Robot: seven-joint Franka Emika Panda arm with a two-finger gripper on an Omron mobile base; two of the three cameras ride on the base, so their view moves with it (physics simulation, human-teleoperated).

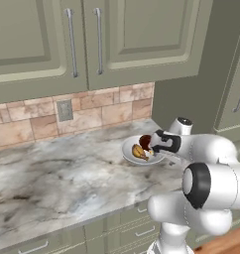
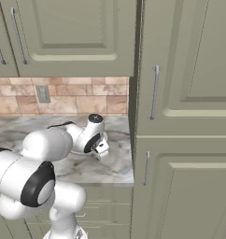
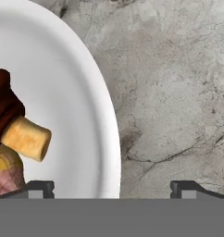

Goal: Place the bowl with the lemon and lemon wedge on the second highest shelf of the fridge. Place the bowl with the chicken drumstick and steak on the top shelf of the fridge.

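Note:
The shallow plain white bowl (image 1: 128, 150) sits on the marble counter near its right end. Inside lie the golden-brown chicken drumstick (image 1: 138, 152) and the dark steak (image 1: 145, 141). My gripper (image 1: 159, 145) hovers over the bowl's right rim, open. In the hand view the bowl (image 3: 72, 92) takes up the left half, and its rim runs down between the two fingertips (image 3: 40, 187). The drumstick (image 3: 26, 137) and the steak (image 3: 3, 102) lie at the left edge. The gripper (image 3: 111, 189) holds nothing. The lemon bowl and the fridge shelves are out of view.
The marble counter (image 1: 57, 173) stretches left of the bowl, backed by a tiled wall with an outlet (image 1: 65, 110). Wall cabinets (image 1: 92, 39) hang overhead. Tall closed panel doors (image 2: 180, 140) with vertical handles stand just right of the counter's end.

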